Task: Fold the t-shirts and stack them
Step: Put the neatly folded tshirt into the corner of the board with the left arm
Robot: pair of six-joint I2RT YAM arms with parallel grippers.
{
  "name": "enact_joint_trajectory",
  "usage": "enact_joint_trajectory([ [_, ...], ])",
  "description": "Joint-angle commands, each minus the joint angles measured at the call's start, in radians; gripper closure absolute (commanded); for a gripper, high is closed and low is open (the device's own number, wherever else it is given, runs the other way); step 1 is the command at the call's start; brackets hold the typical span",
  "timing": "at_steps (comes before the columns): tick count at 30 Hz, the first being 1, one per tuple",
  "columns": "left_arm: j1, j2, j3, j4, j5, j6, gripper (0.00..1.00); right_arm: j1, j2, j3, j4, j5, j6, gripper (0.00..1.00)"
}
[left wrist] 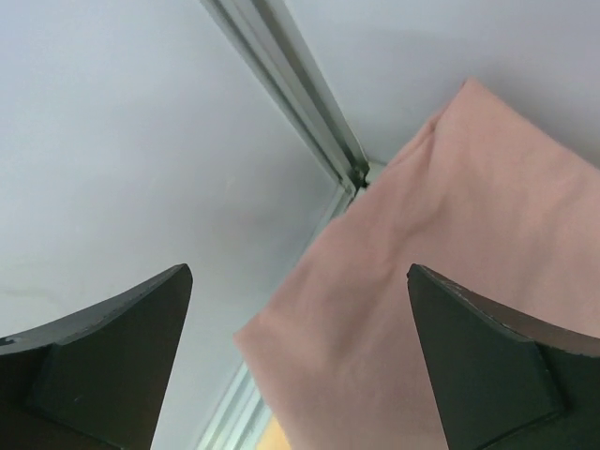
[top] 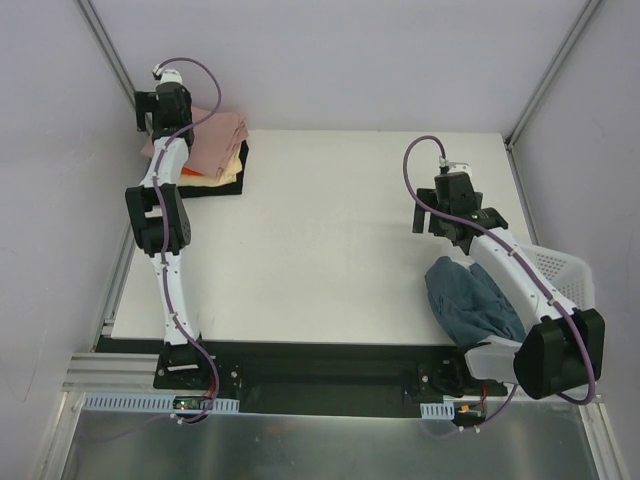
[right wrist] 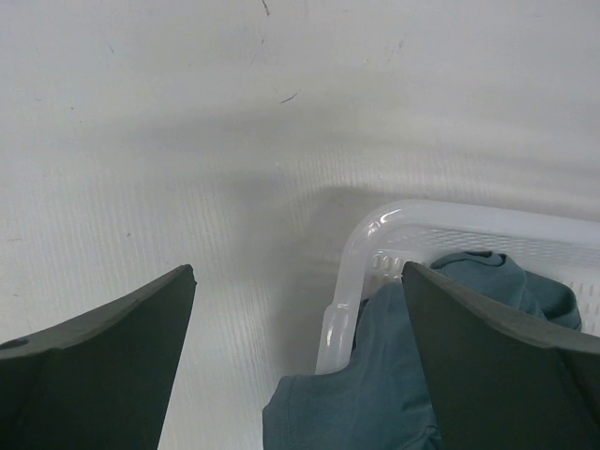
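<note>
By R claw [right wrist: 296, 272]: basket [right wrist: 375, 230], blue tee [right wrist: 375, 375] overhanging.

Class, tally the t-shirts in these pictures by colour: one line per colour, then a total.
Pink t-shirt: 1
Orange t-shirt: 1
Cream t-shirt: 1
Black t-shirt: 1
Blue t-shirt: 1
Total: 5

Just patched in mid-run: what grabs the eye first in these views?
A stack of t-shirts sits in the far left corner of the table, a pink t-shirt on top, with the left gripper hanging open by its edge. At the near right, a slate blue t-shirt spills crumpled over the rim of the white mesh basket. The right gripper is open over bare table beside it.
</note>
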Motion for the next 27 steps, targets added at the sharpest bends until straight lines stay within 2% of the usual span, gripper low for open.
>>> enact_joint_trajectory([
  [1, -0.015, -0.188, -0.096, 0.046, -0.031, -0.050, 0.01, 0.003, -0.050, 0.006, -0.002, 0.026, 0.018, 0.03],
  [9, -0.133, -0.403, -0.328, 0.020, -0.093, -0.077, 0.01, 0.003, -0.170, -0.065, 0.014, 0.000, 0.003, 0.03],
  [14, -0.231, -0.567, -0.437, -0.121, -0.006, -0.241, 0.00, 0.003, -0.227, -0.088, 0.011, -0.032, -0.012, 0.03],
  [17, -0.274, -0.671, -0.517, -0.152, 0.016, -0.311, 0.01, 0.004, -0.280, -0.123, 0.033, -0.065, -0.006, 0.04],
  [19, -0.294, -0.722, -0.548, -0.228, 0.108, -0.369, 0.01, 0.003, -0.302, -0.160, 0.056, -0.075, 0.005, 0.03],
  [22, -0.351, -0.841, -0.610, -0.397, 0.124, -0.481, 0.01, 0.003, -0.342, -0.233, 0.111, -0.091, 0.029, 0.04],
  [24, -0.388, -0.906, -0.733, -0.457, 0.131, -0.612, 0.01, 0.000, -0.368, -0.290, 0.184, -0.115, 0.031, 0.04],
  [25, -0.391, -0.981, -0.791, -0.466, 0.229, -0.652, 0.01, -0.002, -0.374, -0.336, 0.208, -0.121, 0.029, 0.04],
  [26, -0.390, -1.013, -0.907, -0.463, 0.277, -0.715, 0.01, -0.007, -0.374, -0.353, 0.221, -0.135, 0.029, 0.04],
  [27, -0.391, -1.041, -0.958, -0.463, 0.298, -0.758, 0.01, -0.010, -0.374, -0.367, 0.249, -0.141, 0.057, 0.04],
])
